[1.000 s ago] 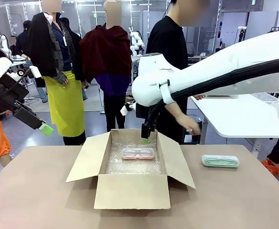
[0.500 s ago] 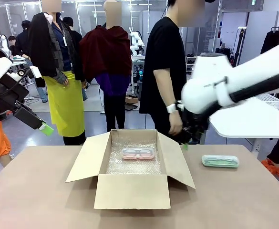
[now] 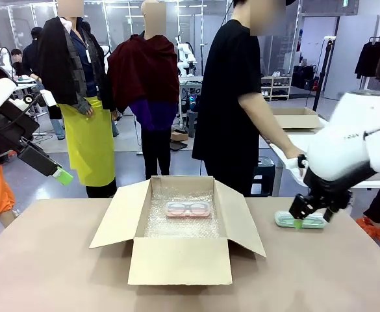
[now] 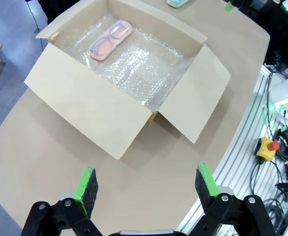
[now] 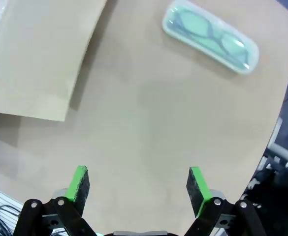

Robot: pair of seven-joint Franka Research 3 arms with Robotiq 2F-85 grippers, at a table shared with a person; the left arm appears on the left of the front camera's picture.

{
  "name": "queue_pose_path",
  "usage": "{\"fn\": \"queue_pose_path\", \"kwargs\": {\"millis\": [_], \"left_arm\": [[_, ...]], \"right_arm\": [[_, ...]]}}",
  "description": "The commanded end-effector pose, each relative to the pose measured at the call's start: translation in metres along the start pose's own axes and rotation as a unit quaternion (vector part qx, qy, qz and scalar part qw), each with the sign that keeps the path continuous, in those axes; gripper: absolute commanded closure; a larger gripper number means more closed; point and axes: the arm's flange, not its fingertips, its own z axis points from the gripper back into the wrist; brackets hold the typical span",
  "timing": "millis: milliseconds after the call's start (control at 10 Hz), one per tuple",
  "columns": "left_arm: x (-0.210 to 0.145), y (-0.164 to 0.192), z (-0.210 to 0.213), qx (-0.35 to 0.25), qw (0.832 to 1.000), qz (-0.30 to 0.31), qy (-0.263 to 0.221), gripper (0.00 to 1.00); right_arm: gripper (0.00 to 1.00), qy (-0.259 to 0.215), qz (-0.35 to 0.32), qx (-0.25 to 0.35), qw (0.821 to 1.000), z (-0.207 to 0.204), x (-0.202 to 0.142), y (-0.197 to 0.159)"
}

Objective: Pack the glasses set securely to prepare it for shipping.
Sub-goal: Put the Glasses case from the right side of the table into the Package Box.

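Observation:
An open cardboard box (image 3: 177, 260) lined with bubble wrap stands mid-table. The pink-red glasses pack (image 3: 188, 208) lies inside it toward the far wall, also seen in the left wrist view (image 4: 110, 40). The teal-green glasses pack (image 3: 301, 220) lies flat on the table right of the box; in the right wrist view it sits at the top (image 5: 210, 36). My right gripper (image 3: 308, 218) hovers over bare tabletop on the near side of that pack, open (image 5: 139, 184), with nothing between its fingers. My left gripper (image 3: 58, 173) hangs high at the left, off the table edge, open and empty (image 4: 146, 184).
The box's right flap (image 5: 40, 59) slopes down toward the teal pack. A person in black (image 3: 232, 97) stands behind the table with a hand (image 3: 295, 156) on a white side table (image 3: 287, 146). Bare brown tabletop (image 3: 319, 273) lies in front.
My right arm has swung from above the box's far wall to the right and down, and now hovers over the table, short of the teal pack. The person has shifted right. The left arm has held still.

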Motion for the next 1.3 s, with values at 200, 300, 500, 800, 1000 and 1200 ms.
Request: {"fn": "queue_pose_path", "kwargs": {"millis": [200,300,500,800,1000,1200], "left_arm": [[-0.001,0.000,0.003,-0.010,1.000,-0.005,-0.006,0.00],[-0.001,0.000,0.003,-0.010,1.000,-0.005,-0.006,0.00],[-0.001,0.000,0.003,-0.010,1.000,-0.005,-0.006,0.00],[-0.001,0.000,0.003,-0.010,1.000,-0.005,-0.006,0.00],[-0.001,0.000,0.003,-0.010,1.000,-0.005,-0.006,0.00],[-0.001,0.000,0.003,-0.010,1.000,-0.005,-0.006,0.00]], "right_arm": [[0.00,-0.043,-0.021,0.056,0.997,-0.006,-0.004,-0.004],[0.00,-0.008,-0.037,0.014,0.999,-0.005,-0.009,-0.019],[0.00,-0.008,-0.037,0.014,0.999,-0.005,-0.009,-0.019],[0.00,-0.008,-0.037,0.014,0.999,-0.005,-0.009,-0.019],[0.00,-0.012,-0.038,0.022,0.999,-0.005,-0.009,-0.019],[0.00,0.006,0.117,-0.001,0.993,0.005,0.019,-0.034]]}}
